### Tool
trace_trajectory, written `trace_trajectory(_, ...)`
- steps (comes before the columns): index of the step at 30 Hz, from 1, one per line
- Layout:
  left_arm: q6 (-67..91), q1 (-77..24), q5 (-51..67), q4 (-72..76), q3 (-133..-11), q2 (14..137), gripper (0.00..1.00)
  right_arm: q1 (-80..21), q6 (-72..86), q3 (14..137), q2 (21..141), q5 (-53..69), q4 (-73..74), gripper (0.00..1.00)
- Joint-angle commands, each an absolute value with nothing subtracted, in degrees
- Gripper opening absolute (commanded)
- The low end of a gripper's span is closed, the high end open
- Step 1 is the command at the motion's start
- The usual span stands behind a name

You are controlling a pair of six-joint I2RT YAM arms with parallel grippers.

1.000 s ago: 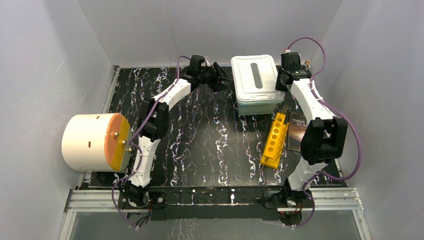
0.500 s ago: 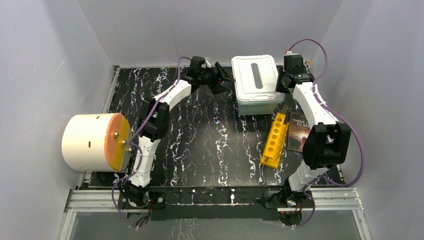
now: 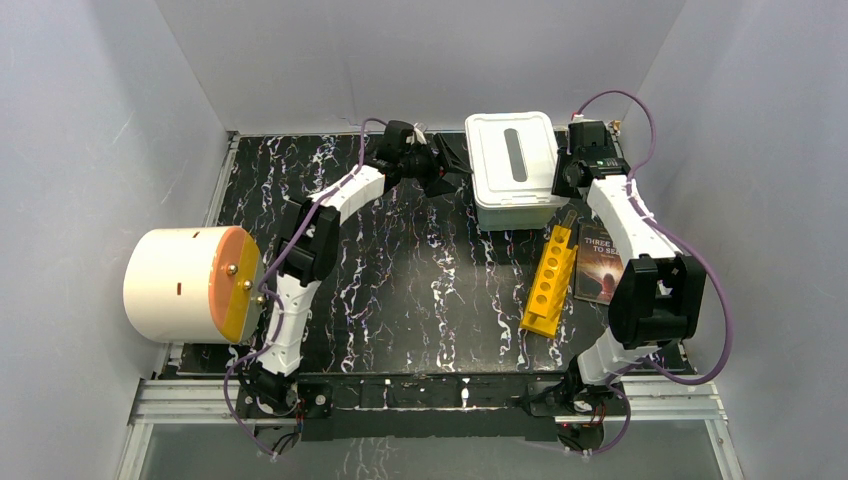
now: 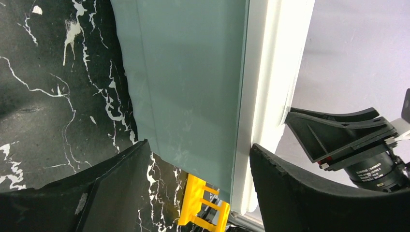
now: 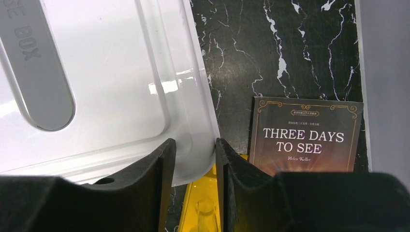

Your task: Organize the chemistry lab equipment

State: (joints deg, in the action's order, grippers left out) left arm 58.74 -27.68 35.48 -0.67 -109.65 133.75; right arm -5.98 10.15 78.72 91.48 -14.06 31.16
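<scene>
A white lidded storage box [image 3: 512,165] stands at the back of the table, its lid on, so its inside is hidden. Some loose chemistry lab equipment shows. My left gripper [image 3: 452,162] is at the box's left side. In the left wrist view this gripper [image 4: 198,150] is open, its jaws straddling the box's grey-green wall [image 4: 188,82] and white lid rim without touching. My right gripper [image 3: 568,178] is at the box's right side. In the right wrist view it [image 5: 195,145] is open, with the near corner of the lid [image 5: 193,121] between its fingers.
A yellow tube rack [image 3: 550,280] lies in front of the box, with a clear tube [image 5: 205,212] in it. A dark-covered book [image 3: 600,262] lies to its right. A big cream cylinder [image 3: 190,285] lies on its side at the table's left edge. Grey walls enclose the table.
Both grippers have opened wider beside the box. The left gripper has moved a little toward the front of the table, and the right gripper has shifted slightly the same way.
</scene>
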Motion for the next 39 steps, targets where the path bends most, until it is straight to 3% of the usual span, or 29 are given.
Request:
trace_trajectory(1,55.4,-28.6,33.6,-3.7,-109.8,128.3,0.74,-5.7,11.5,79.3,90.0,-13.2,32.3,0.46)
trace_trajectory(8,54.3,-28.6,29.9,-3.6,-110.5,124.8,0.65,-5.7,14.9,88.4,92.9,-13.6,34.5,0.55)
trace_trajectory(16,53.6,-28.6,30.0,-4.3,-110.6,123.9,0.65,-5.8,15.5,92.1,96.1,-3.7,31.7,0.6)
trace_trajectory(20,50.5,-28.6,26.7,-8.1,-109.7,121.7,0.66,-6.1,14.2,92.3,98.1,1.4,30.3,0.72)
trace_trajectory(23,45.1,-28.6,22.1,-14.4,-109.4,118.8,0.69,-6.7,13.4,91.9,99.0,2.7,30.1,0.75)
trace_trajectory(30,34.9,-27.9,11.5,-27.3,-99.9,105.6,0.77,-7.9,13.8,90.2,100.9,-3.1,33.6,0.73)
trace_trajectory(33,34.0,-27.6,8.1,-30.0,-94.3,99.0,0.84,-7.9,14.1,90.3,100.9,-5.9,35.8,0.71)
trace_trajectory(35,33.7,-27.5,5.3,-32.1,-91.4,94.6,0.97,-7.9,14.1,91.2,99.6,-6.6,36.5,0.71)
trace_trajectory(39,33.7,-27.5,-1.8,-35.7,-87.8,86.4,0.98,-8.0,14.1,96.8,96.9,-7.9,39.4,0.72)
